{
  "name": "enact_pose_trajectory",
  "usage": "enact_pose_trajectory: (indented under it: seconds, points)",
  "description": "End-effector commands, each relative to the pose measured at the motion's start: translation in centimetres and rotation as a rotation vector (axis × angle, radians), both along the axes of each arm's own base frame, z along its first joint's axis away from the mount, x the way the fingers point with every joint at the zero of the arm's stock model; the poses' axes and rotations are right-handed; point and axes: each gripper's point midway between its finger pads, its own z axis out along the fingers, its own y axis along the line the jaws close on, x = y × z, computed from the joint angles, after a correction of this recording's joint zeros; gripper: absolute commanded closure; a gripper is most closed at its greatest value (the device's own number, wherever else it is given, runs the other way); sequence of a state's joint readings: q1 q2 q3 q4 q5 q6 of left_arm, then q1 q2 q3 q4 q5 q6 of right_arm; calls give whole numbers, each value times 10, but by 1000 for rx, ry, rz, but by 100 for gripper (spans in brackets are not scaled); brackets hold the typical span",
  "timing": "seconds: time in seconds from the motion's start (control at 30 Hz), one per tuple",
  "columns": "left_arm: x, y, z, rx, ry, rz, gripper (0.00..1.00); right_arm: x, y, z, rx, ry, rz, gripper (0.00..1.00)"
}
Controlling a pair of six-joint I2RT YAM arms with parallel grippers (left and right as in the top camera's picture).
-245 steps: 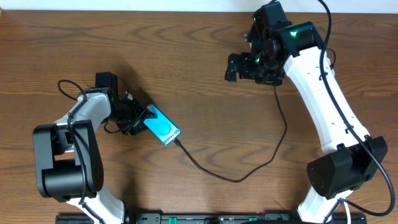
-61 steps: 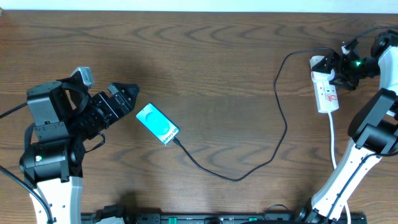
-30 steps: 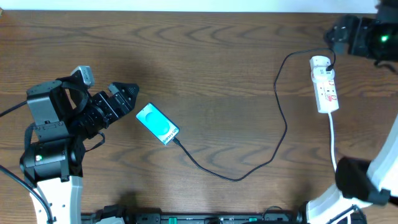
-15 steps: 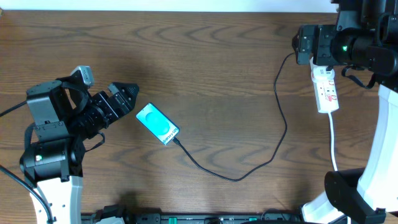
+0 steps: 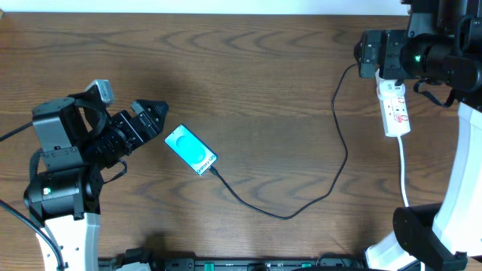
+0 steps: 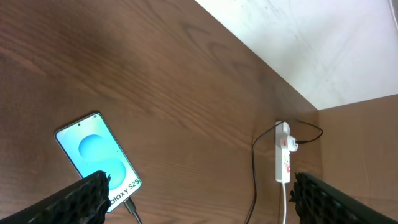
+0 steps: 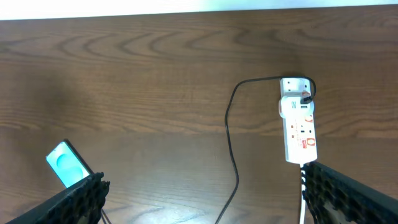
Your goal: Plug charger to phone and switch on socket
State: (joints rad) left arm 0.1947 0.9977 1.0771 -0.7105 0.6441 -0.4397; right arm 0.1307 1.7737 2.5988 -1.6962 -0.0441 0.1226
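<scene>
Left gripper (image 5: 154,114) points at the phone (image 5: 191,150), raised well clear of it; the cable (image 5: 286,214) runs from phone to socket (image 5: 395,109). Left wrist: fingers spread wide, empty. Right wrist: right gripper (image 7: 205,177) wide, empty, socket ahead.

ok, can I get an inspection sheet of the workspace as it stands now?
Surface: brown wood-grain table, no spills seen.
Job's things: small rectangular cyan-screened phone lies flat, left of centre. The thin black charger cable has its tip at the phone's near end and looks plugged in. Its plug sits in the narrow white power strip, far right. Switch state too small to tell.
Clutter: nothing seen.
Grippers: left gripper open, empty, apart from the phone. Right gripper open, empty, raised by the strip.
Cables: charger cable loops slack across the table. The strip's white cord runs toward the near edge.
Surroundings: white surface beyond the far edge.
</scene>
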Motion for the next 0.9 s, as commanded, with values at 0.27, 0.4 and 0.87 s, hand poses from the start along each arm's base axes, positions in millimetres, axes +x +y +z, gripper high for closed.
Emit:
enact_pose_trajectory:
  seconds: [0.27,0.4,0.87]
  points:
    - [-10,4,-11,53,51,-7,5,-4,0,5,-2,-15,-11,1]
    - [-21,-1,-20,184,26,-142,6,-4,-1,5,-2,-15,-11,1]
    - [-65,-37,-15,803,-578,-535,6,-4,-1,5,-2,-15,-11,1]
